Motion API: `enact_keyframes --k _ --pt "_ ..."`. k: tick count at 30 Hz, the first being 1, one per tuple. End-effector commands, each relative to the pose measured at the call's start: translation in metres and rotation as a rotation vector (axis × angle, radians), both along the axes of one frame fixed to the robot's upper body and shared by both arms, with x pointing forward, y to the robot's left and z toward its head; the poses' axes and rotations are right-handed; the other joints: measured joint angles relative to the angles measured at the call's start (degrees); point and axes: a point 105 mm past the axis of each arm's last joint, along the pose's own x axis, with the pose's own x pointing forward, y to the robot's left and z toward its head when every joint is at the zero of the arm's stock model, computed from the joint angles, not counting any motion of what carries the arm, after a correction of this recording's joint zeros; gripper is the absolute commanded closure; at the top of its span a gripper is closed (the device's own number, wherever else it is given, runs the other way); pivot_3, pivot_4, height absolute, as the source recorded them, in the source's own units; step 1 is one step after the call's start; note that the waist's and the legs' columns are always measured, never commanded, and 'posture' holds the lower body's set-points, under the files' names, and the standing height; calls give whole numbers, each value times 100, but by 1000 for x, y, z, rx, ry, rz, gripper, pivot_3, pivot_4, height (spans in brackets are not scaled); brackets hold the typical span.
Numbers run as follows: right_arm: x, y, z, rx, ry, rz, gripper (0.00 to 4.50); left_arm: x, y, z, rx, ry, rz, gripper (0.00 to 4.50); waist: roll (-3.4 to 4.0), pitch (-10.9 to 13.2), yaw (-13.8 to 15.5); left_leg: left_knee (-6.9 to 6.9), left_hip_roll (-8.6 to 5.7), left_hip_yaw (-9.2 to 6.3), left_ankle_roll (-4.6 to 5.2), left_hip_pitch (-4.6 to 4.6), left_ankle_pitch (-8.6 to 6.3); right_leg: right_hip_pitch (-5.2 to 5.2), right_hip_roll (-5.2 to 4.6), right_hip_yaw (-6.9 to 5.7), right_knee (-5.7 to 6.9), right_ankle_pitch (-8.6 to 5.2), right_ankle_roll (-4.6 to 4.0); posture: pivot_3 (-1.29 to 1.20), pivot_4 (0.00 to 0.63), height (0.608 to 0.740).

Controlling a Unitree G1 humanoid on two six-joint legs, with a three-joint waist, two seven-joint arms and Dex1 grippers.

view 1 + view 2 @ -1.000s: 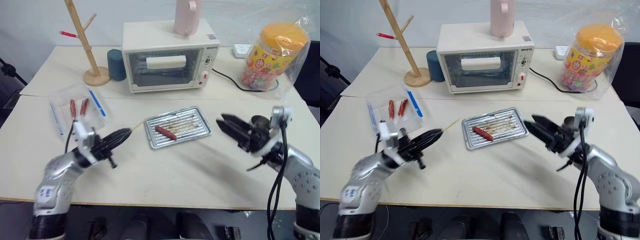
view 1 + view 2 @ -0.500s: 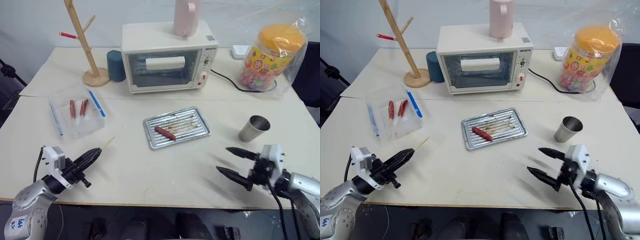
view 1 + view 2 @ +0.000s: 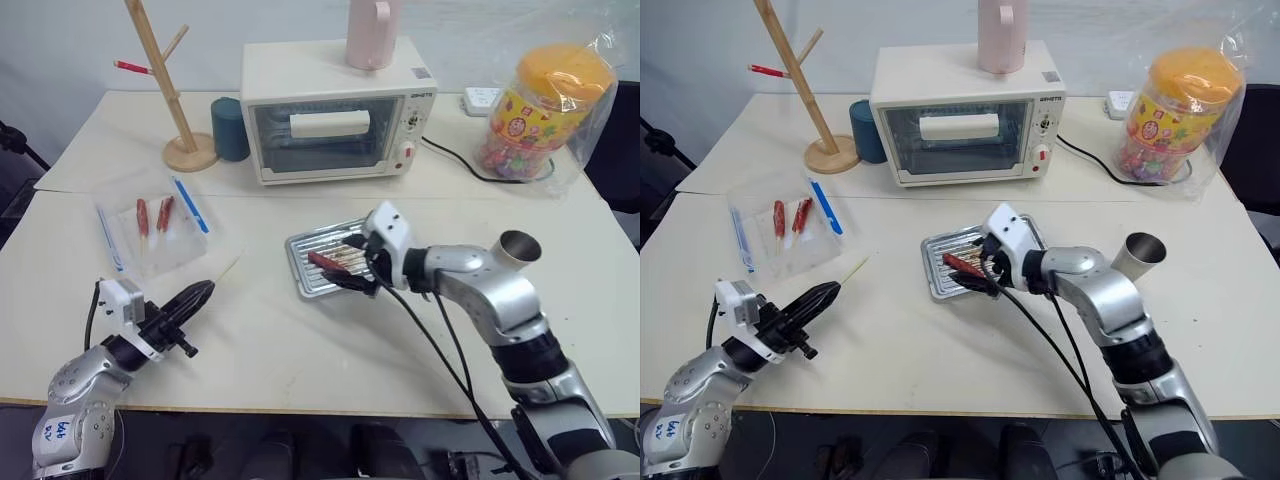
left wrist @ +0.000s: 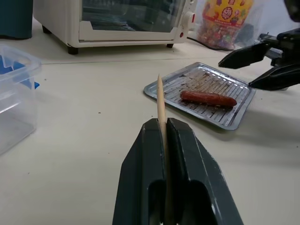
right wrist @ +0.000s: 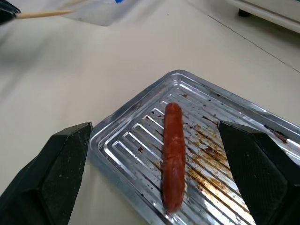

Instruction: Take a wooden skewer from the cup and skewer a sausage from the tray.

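Note:
My left gripper [image 3: 203,290] is shut on the wooden skewer [image 4: 159,96], low over the table at the near left. The skewer's tip points toward the tray [image 3: 297,272]. The reddish-brown sausage [image 3: 325,263] lies on the tray's ridged bottom. My right gripper [image 3: 351,262] hangs open just over the tray, one finger on each side of the sausage [image 5: 172,154] and apart from it. The steel cup [image 3: 518,247] stands to the right, partly behind my right forearm.
A toaster oven [image 3: 340,110] with a pink jug [image 3: 375,30] on top stands at the back. A dark blue cup [image 3: 232,130] and a wooden stand [image 3: 170,90] stand to its left. A clear box of red sausages [image 3: 155,225] lies left, and a bagged candy jar [image 3: 545,105] sits back right.
My right arm has swung from the table's near right side over to the tray, its jaws still open. The left gripper has drawn back a little toward the near left with the skewer.

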Motion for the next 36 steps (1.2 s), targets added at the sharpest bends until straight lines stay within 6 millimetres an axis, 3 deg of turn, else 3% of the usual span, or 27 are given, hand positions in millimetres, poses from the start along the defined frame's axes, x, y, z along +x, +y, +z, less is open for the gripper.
enact_keyframes --k 1,8,11,16,29,30,32,36 --pt "9 14 0 -24 -24 -6 42 -3 -6 6 6 -37 -6 4500 0 0 -30 0 0 0 0 0 0 0 0 -1 2 0 0 0 150 740" --pt "23 26 -4 -50 -39 -10 42 -2 -9 6 -4 -45 0 4500 0 0 -66 0 0 3 -2 1 1 -8 2 0 20 0 0 0 150 740" --pt "25 28 -7 -54 -41 -4 541 -2 -10 7 -3 -50 1 4500 0 0 -65 0 0 3 -2 1 1 -8 2 0 20 0 0 0 150 740" --pt "26 28 -13 -62 -34 -1 1824 -2 -10 8 -1 -58 2 4500 0 0 -66 0 0 3 -2 1 1 -8 2 0 21 0 0 0 150 740" --pt "26 27 -21 -75 -16 5 1824 -2 -8 10 5 -67 4 4500 0 0 -72 0 0 3 -3 1 1 -9 3 0 22 0 0 0 150 740" --pt "26 27 -21 -76 -17 6 2206 -2 -8 10 4 -68 4 4500 0 0 -73 -1 0 3 -2 1 1 -8 3 0 22 0 0 0 150 740" --pt "26 27 -22 -79 -17 5 2499 -2 -9 10 4 -69 4 4500 0 0 -73 0 0 3 -2 1 1 -8 3 0 22 0 0 0 150 740" --pt "27 27 -21 -79 -19 7 2499 -2 -8 10 5 -70 5 4500 0 0 -73 0 0 3 -3 2 1 -8 3 0 21 0 0 0 150 740"
